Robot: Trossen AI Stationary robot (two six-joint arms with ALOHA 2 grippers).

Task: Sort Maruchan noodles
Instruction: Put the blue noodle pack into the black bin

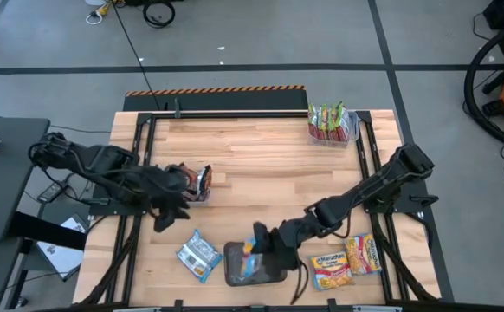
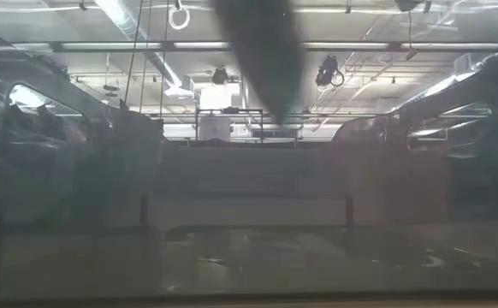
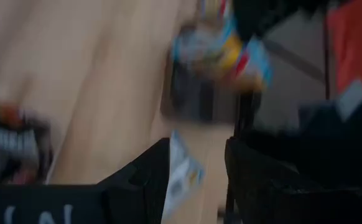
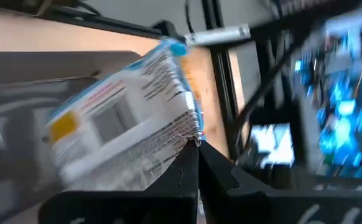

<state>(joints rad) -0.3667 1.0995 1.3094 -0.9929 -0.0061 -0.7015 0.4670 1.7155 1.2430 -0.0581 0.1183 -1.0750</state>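
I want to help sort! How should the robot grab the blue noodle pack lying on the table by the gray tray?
The blue noodle pack lies flat on the wood, clear of the gray tray. Probably best to come straight down from above and pinch a crimped short end, since a flat packet gives little else to hold.

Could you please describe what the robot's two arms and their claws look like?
Both arms are dark, nearly black, built of jointed segments with black cables running along them. The left claw ends in two broad, flat black fingers; the right claw has matching dark fingers tapering to narrow tips. No markings are legible.
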